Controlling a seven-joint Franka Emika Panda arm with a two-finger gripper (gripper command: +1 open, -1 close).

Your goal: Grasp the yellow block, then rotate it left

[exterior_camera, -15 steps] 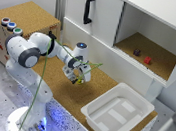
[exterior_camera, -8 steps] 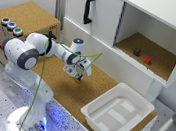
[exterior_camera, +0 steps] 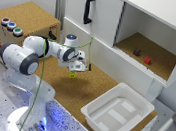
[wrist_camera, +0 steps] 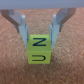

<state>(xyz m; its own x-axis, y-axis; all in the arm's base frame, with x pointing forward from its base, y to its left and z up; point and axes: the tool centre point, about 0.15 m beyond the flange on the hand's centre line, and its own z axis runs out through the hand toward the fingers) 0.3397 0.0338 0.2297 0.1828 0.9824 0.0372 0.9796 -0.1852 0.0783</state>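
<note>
The yellow block (exterior_camera: pixel 72 74) is tiny and yellow-green, with dark letters on its faces in the wrist view (wrist_camera: pixel 39 49). It sits between the fingertips of my gripper (exterior_camera: pixel 73 70), just over the cork surface in front of the white cabinet. In the wrist view the gripper (wrist_camera: pixel 39 36) has one finger (wrist_camera: pixel 23 25) on each side of the block, both touching its upper edges. The gripper is shut on the block. The arm reaches in from the exterior view's left.
A white tray (exterior_camera: pixel 116 113) stands on the cork at the exterior view's right. The cabinet's open compartment holds a small red block (exterior_camera: pixel 147 60) and a small dark purple block (exterior_camera: pixel 136 52). A black door handle (exterior_camera: pixel 87 10) is behind the gripper. A cork-topped box with buttons (exterior_camera: pixel 11 25) is at the left.
The gripper has shifted slightly toward the exterior view's left and turned at the wrist, with the yellow block staying between its fingers.
</note>
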